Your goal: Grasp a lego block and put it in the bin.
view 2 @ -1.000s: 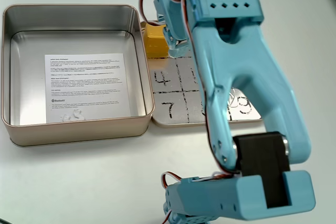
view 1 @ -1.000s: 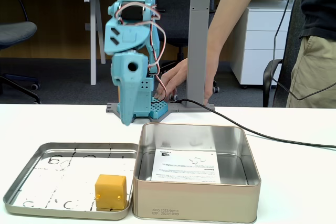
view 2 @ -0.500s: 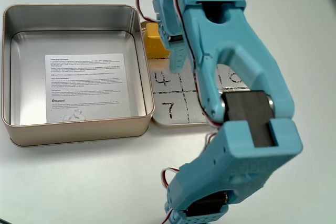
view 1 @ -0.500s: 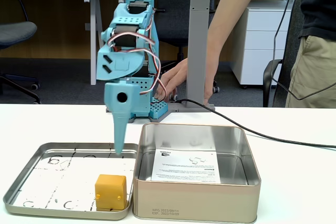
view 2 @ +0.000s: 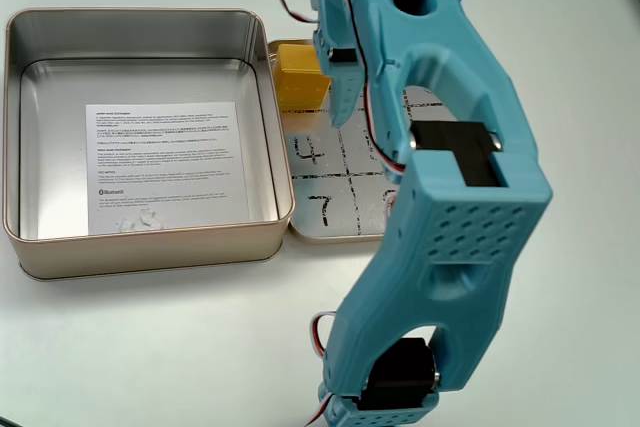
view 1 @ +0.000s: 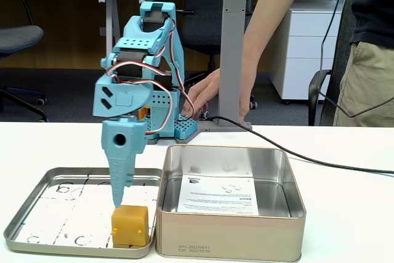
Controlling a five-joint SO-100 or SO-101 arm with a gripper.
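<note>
The yellow-orange lego block sits in the near right corner of a shallow silver tray, close to the bin's wall. The bin, a deep square tin with a printed sheet on its bottom, stands just to the right. My teal gripper points down at a slant, its tip just above the block's back left edge. From above, the block lies at the tray's far corner beside the bin, with the gripper right next to it. The jaws look like one narrow taper, so their gap is hidden.
The tray bears black numbers in a grid. A person's hand rests behind the arm's base, beside a grey metal post. A black cable runs across the white table behind the bin.
The arm has unfolded forward and down. The gripper swung from near the base to pointing down over the tray, then dropped to just above the block. Block and bin have not moved.
</note>
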